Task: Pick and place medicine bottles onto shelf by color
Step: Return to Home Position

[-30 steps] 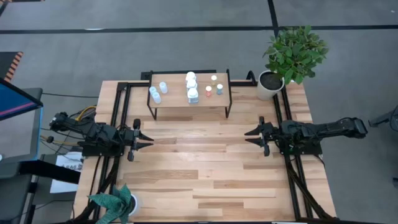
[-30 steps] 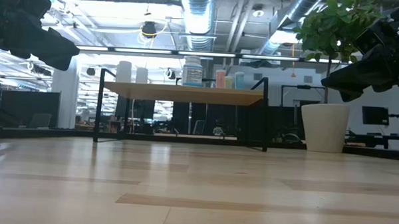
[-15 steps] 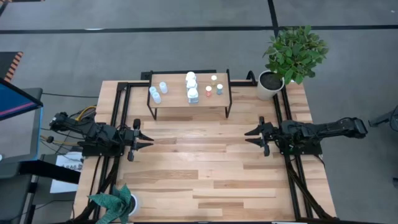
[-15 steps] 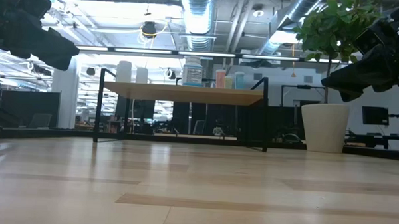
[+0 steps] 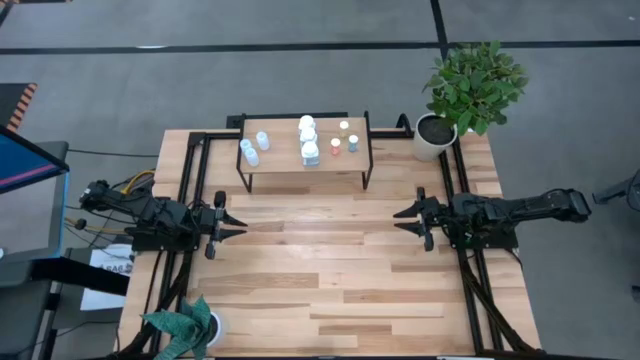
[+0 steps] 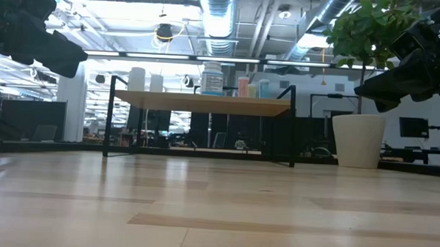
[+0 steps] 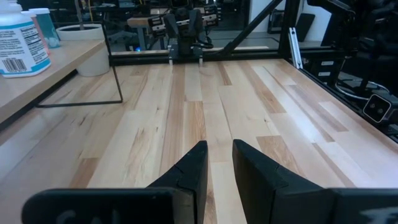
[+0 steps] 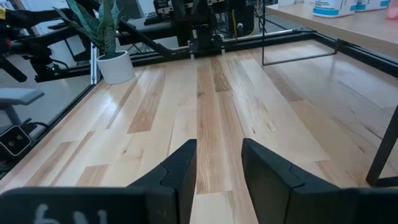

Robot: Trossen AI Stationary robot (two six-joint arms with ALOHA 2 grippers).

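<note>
— How do the fingers stand?
— The left gripper [image 7: 219,145] has a narrow gap between its fingers, with nothing in it. The right gripper [image 8: 219,144] is parted slightly wider, also empty. They face each other over the table [image 5: 320,285], one at each side.
— And the medicine bottles [image 5: 309,140]?
— They are upright on the shelf [image 5: 285,158] at the table's back, well apart from both grippers. The white ones are left and middle, the reddish and greenish right.

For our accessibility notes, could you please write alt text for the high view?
Small medicine bottles stand grouped on a wooden shelf at the back of the table. The left gripper and right gripper wait at opposite sides, both open and empty, pointing toward each other.
</note>
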